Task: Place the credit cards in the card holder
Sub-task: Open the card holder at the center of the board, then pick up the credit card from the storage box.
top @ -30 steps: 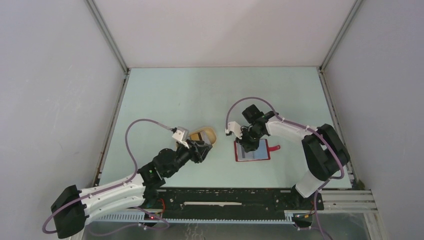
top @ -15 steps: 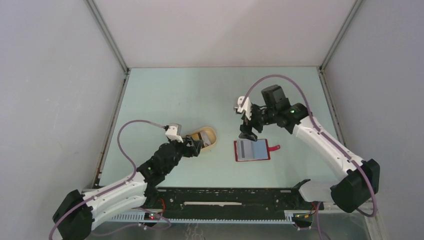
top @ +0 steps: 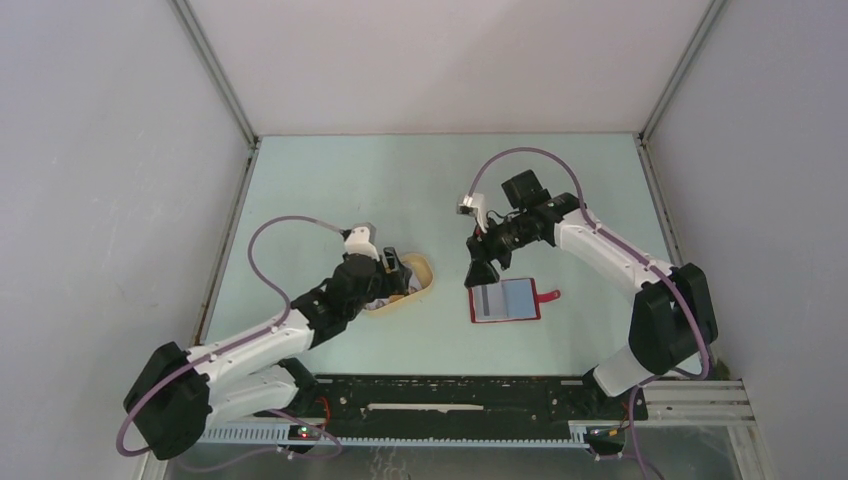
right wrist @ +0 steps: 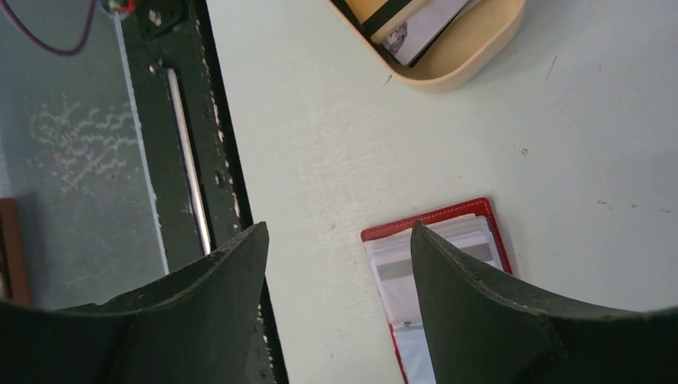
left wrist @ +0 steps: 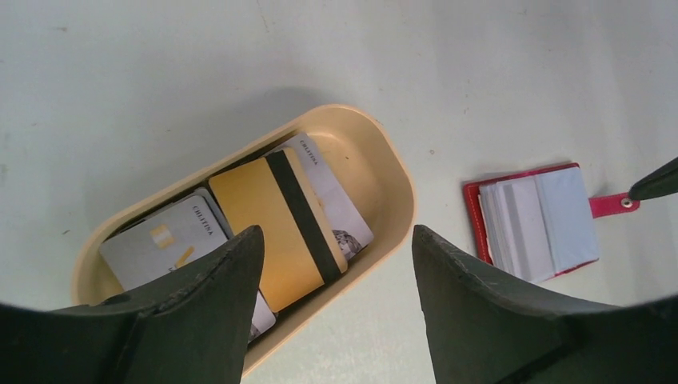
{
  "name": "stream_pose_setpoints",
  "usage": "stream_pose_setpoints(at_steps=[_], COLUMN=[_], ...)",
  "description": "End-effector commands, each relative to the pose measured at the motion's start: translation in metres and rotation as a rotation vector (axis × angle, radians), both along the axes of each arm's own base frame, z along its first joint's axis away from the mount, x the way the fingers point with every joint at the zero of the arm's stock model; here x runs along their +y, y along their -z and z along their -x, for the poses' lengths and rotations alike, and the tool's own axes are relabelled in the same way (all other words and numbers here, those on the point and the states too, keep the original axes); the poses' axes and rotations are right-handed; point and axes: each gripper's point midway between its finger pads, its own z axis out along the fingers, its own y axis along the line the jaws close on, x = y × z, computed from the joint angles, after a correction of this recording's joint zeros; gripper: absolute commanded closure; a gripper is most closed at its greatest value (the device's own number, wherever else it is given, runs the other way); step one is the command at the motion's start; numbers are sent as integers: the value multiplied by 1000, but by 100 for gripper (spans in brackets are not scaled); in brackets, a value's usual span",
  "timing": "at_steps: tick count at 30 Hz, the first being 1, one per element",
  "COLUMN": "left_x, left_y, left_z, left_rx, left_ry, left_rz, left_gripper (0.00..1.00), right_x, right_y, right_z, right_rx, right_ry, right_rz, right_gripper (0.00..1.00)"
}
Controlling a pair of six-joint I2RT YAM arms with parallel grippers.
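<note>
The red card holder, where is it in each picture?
Top external: the card holder lies open, just right of centre.
Left wrist: card holder at the right side, mid-height.
Right wrist: card holder at bottom middle, running off the lower edge.
Shared landmark: the beige tray beside it.

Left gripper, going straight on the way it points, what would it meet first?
Probably the orange-gold card atop the pile in the beige tray, left of centre in the open left gripper; depth is unclear.
</note>
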Motion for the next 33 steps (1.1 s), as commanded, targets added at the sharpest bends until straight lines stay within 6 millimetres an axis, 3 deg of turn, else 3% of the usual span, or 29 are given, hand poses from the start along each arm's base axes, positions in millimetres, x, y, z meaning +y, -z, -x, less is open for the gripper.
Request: stream_pose_setpoints(at_steps=[1,7,11,23,33], left_x=[15,46,64,69,78], left_y=[-19,-16,-11,-12,2], left_z=[-9,4,12,23,20], left_rx=[-51,-104,-127,-193,-153], left_ry=[-81,-142,-190,-161,-196], left_rz=[-16,-44,-29,90,118], left_gripper=[27,28,28,25,24], right_x=[17,63,84,86,104], right_y=[-22,-38,-41,-63,-51], right_z=[-10,-14,-19,-28,-34], right_rx=[75,119,153,63,100], right_ry=[83,60,54,41,16], right_rz=[-105,-132,-122,-100,-63], right_gripper=[26,27,27,27,27])
